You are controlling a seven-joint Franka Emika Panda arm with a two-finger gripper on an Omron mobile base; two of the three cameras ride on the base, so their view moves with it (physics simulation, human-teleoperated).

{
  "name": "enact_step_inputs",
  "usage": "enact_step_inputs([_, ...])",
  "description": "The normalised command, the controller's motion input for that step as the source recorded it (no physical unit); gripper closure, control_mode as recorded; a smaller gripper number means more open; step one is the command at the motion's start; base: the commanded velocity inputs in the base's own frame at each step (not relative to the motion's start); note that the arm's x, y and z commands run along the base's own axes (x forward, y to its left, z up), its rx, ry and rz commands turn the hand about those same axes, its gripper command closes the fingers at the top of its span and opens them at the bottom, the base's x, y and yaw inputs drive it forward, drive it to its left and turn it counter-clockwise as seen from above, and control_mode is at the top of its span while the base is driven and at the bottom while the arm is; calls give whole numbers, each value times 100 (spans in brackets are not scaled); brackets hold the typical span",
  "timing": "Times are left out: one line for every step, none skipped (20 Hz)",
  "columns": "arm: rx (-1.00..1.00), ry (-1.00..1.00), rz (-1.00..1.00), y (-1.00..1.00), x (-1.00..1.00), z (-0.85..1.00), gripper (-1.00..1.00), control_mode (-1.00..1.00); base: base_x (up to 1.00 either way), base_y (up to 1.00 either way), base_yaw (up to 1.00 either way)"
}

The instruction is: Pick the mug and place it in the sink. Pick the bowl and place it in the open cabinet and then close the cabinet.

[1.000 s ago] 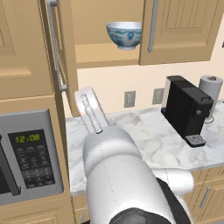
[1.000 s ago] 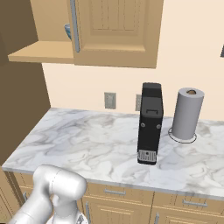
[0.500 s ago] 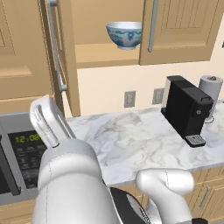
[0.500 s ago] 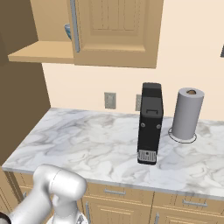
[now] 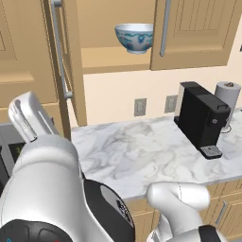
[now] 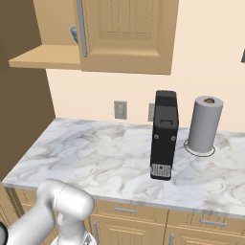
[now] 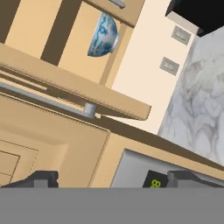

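Observation:
The bowl (image 5: 134, 38), white with blue patterning, stands upright on the shelf of the open cabinet (image 5: 111, 59). The hand view has the bowl (image 7: 103, 35) at its top, far beyond my gripper (image 7: 114, 179). The gripper is open, its dark fingertips (image 7: 41, 179) wide apart with nothing between them. It points at the open cabinet door (image 7: 78, 92) and its metal bar handle (image 7: 48, 98). In the right base view a sliver of the bowl (image 6: 74, 33) peeks past the door handle (image 6: 81, 28). The mug and the sink are out of view.
A black coffee machine (image 5: 203, 118) and a grey paper-towel roll (image 5: 228, 101) stand on the marble counter (image 5: 137, 156) at the right. A microwave (image 7: 144, 175) sits left of the counter below the open door. Wall outlets (image 5: 140, 107) are on the backsplash.
My arm has swung left and closer to the left base camera, so the hand now sits in front of the open door and microwave. The bowl has not moved.

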Motion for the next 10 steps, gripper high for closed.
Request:
enact_step_inputs([2, 0, 0, -9, 24, 0, -100, -100, 0, 0, 0])
enact_step_inputs([1, 0, 0, -7, 21, 0, -100, -100, 0, 0, 0])
enact_step_inputs([1, 0, 0, -8, 23, 0, -100, -100, 0, 0, 0])
enact_step_inputs([1, 0, 0, -4, 22, 0, -100, -100, 0, 0, 0])
enact_step_inputs([1, 0, 0, 0, 25, 0, -100, -100, 0, 0, 0])
enact_step_inputs([0, -4, 0, 0, 11, 0, -100, -100, 0, 0, 0])
enact_step_inputs([0, -5, 0, 0, 7, 0, -100, -100, 0, 0, 0])
enact_step_inputs([0, -5, 0, 0, 4, 0, -100, -100, 0, 0, 0])
enact_step_inputs([0, -4, 0, 0, 11, 0, -100, -100, 0, 0, 0])
enact_step_inputs([0, -4, 0, 0, 15, 0, -100, -100, 0, 0, 0])
